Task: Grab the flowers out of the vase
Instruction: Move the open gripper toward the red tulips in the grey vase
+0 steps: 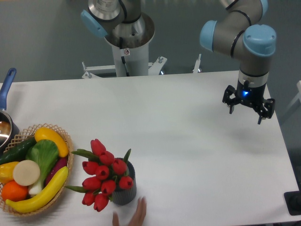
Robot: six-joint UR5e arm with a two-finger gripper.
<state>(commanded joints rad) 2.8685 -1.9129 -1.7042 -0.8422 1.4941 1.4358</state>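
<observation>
your gripper (248, 107) hung spread open, far right | flowers (104, 175) sat in vase (125, 190) | well apart

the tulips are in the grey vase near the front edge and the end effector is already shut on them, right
Not quite. The fixed camera shows the tulips in the grey vase near the front edge, but the end effector is far off on the other side of the table, holding nothing.

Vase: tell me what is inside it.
The vase holds the flowers, red tulip buds with green leaves spilling out leftward over its rim. Their stems and the vase's interior are covered by the buds, so whether anything else is inside cannot be seen.
</observation>
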